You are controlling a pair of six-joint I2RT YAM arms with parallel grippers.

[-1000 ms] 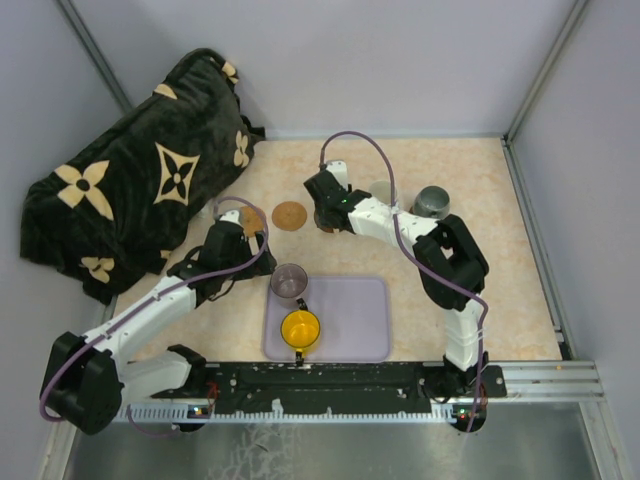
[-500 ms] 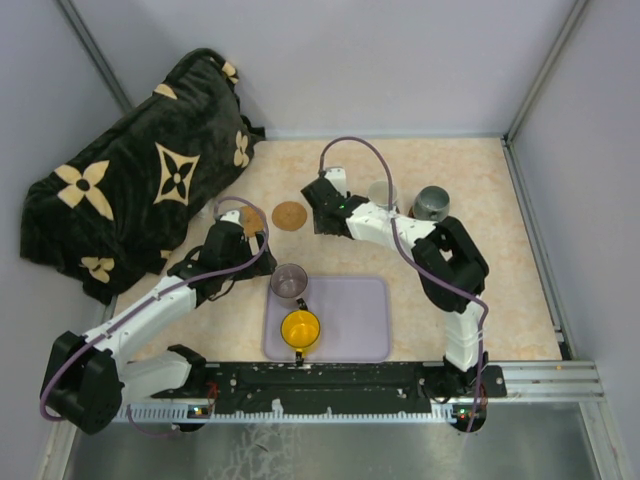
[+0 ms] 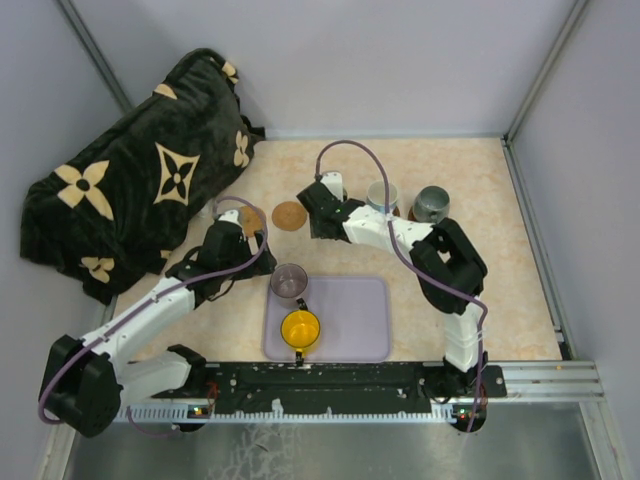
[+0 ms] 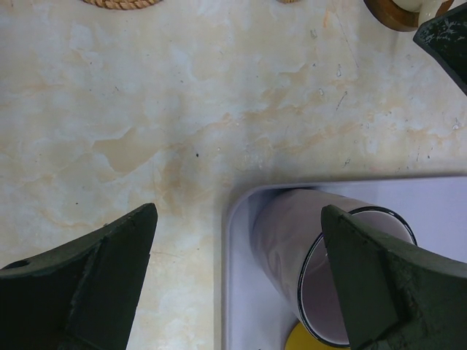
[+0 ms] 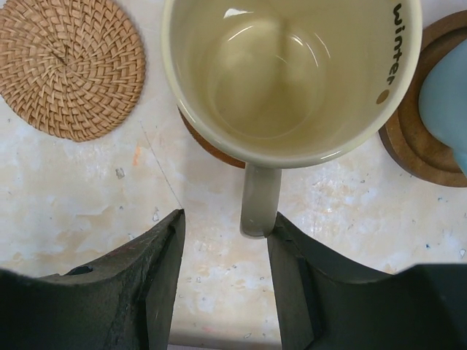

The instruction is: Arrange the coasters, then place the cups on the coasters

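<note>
Cream cup [image 5: 292, 73] sits on a dark brown coaster [image 5: 215, 153]. Its handle points between the parted fingers of the right gripper [image 5: 226, 219], with a gap on the handle's left. A woven tan coaster [image 5: 69, 65] lies just beside the cup. The left gripper [image 4: 237, 219] hangs wide open over the lavender tray [image 4: 233, 292] at its corner. The purple cup [image 4: 292, 233] stands just inside the tray's rim, and bare table [image 4: 182, 109] lies beyond.

Pale grey walls [image 3: 400, 60], beige marbled tabletop [image 3: 480, 290], black flower-patterned blanket [image 3: 130, 190]

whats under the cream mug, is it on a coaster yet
Yes. A dark brown coaster lies under the cream mug. Only a crescent of its edge shows near the handle; the mug covers the rest.
</note>
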